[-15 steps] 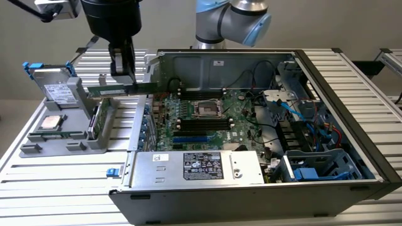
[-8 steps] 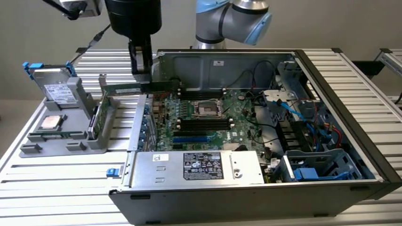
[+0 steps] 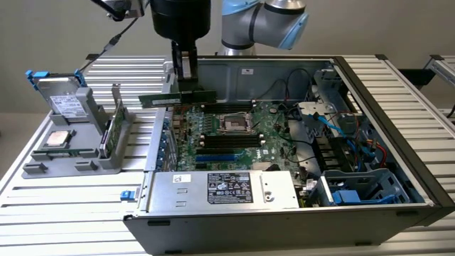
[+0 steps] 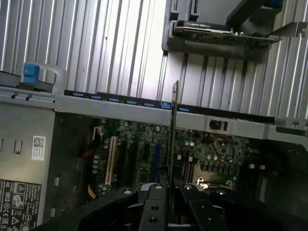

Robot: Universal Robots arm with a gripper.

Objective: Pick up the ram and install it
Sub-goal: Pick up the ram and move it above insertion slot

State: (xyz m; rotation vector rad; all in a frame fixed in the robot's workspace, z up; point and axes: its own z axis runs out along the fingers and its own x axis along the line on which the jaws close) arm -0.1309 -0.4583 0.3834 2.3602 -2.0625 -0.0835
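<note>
Table [image 3: 71, 208]: a slatted metal tabletop carried the whole setup.
Computer case [image 3: 270, 234]: it lay open-side up on the tabletop and took up the half of the table on the exterior view's right.
Robot arm [image 3: 263, 18]: it reached in over the far wall of the case.
Parts holder [image 3: 64, 165]: a grey fixture stood on the tabletop near the edge on the exterior view's left, just beside the case.
Motherboard [image 3: 242, 138]: it was mounted flat on the case floor, toward the case wall on the exterior view's left.
Power supply [image 3: 227, 189]: it sat inside the case against the near wall, label facing up.
Hard drive [image 3: 63, 98]: it stood at the far end of the parts holder.
Expansion card [image 3: 114, 128]: it stood upright on edge in the holder, on the side nearest the case.
Gripper [image 3: 186, 82]: it hung above the far corner of the motherboard on the exterior view's left. Its fingers [image 4: 154, 202] were closed on the ram.
Ram [image 3: 167, 100]: the green stick was clamped near its middle, long edge level, and held in the air above the motherboard, close to the far wall of the case. In the wrist view it appeared edge-on [image 4: 174, 125], running out from between the fingers.
Memory slots [image 3: 227, 106]: the long black slots lay on the motherboard below the ram, and the ram was not seated in them.
</note>
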